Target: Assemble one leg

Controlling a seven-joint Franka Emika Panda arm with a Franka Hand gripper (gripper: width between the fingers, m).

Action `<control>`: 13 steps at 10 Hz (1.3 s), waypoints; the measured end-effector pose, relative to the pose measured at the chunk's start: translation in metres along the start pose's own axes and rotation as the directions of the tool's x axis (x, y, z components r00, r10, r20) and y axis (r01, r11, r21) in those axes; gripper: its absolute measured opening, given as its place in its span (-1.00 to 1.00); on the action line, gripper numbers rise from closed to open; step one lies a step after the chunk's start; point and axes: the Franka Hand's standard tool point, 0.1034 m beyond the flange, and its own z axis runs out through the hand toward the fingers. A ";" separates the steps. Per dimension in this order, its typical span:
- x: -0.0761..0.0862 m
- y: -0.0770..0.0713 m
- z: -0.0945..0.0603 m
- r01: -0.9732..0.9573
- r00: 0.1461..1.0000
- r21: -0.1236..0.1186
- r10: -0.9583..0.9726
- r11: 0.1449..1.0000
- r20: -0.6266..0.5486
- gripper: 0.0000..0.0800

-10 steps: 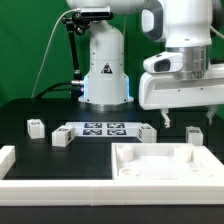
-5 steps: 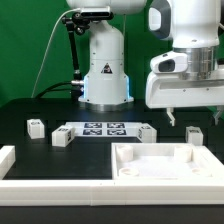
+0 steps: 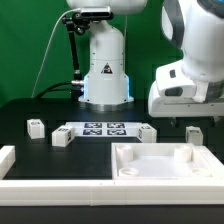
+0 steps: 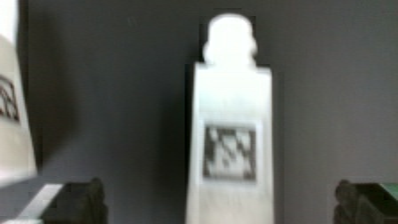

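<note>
Black tabletop (image 3: 90, 155) carries a large white recessed tray-like piece (image 3: 160, 165). Gripper (image 4: 217, 203) hangs just behind the tray's far rim, spread wide, holding nothing. Small white blocky plastic leg (image 4: 231, 110) with square tag lies there between the fingers, untouched.

The small white blocky leg (image 4: 231, 120) looks like smooth matt plastic, its tag printed flat. The black table (image 3: 80, 155) is matt; the arm's white casing (image 3: 190, 95) shines glossy.

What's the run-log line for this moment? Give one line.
gripper: open, over leg | leg: on table, ungrasped, centred in wrist view | step: grasp pending
</note>
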 end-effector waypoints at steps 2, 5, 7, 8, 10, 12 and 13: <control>0.003 -0.001 0.003 0.000 0.985 -0.007 0.001 1.000 0.170 0.62; 0.010 -0.002 0.017 -0.002 0.987 -0.007 0.003 1.000 0.163 0.62; 0.012 -0.001 0.026 -0.003 0.988 -0.007 0.004 1.000 0.155 0.62; 0.010 -0.003 0.030 -0.011 0.987 -0.012 0.013 1.000 0.158 0.62; 0.005 -0.002 0.038 -0.021 0.985 -0.023 0.025 1.000 0.173 0.62; 0.005 -0.001 0.039 -0.022 0.984 -0.023 0.026 0.999 0.174 0.32; 0.005 -0.001 0.039 -0.022 0.984 -0.023 0.026 0.999 0.174 0.32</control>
